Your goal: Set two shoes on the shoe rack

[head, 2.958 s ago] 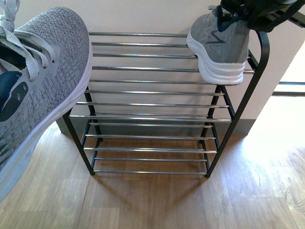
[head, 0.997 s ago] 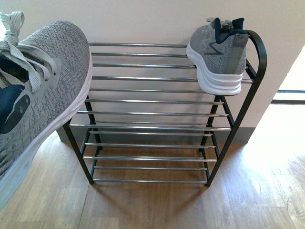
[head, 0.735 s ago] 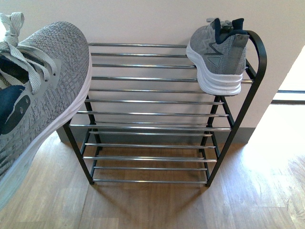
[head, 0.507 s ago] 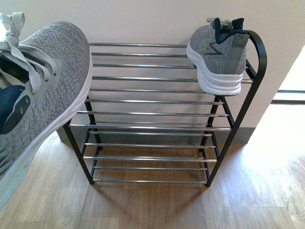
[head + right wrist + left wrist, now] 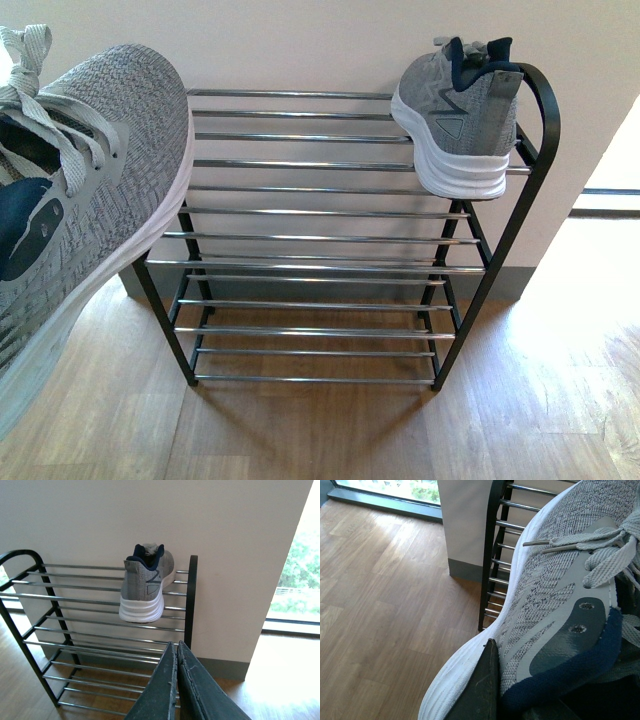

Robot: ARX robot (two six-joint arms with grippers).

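Observation:
A grey knit sneaker (image 5: 80,200) with a white sole fills the left of the front view, held in the air left of the shoe rack (image 5: 320,238). My left gripper (image 5: 496,680) is shut on the grey sneaker (image 5: 555,605) at its navy collar; one dark finger (image 5: 480,690) lies against the white sole. A second grey sneaker (image 5: 458,115) rests on the rack's top shelf at the right end, heel toward me. My right gripper (image 5: 176,647) is shut and empty, held back from the rack and pointing toward it. Neither gripper shows in the front view.
The rack (image 5: 100,630) stands against a pale wall on a wood floor (image 5: 300,430). Its black side frame (image 5: 520,200) rises at the right. A wall corner and a window (image 5: 295,580) lie right of the rack. The lower chrome shelves hold nothing.
Earlier the right gripper was at the sneaker on the top shelf; it has since let go and left the front view. Over the last second nothing moves in the front view.

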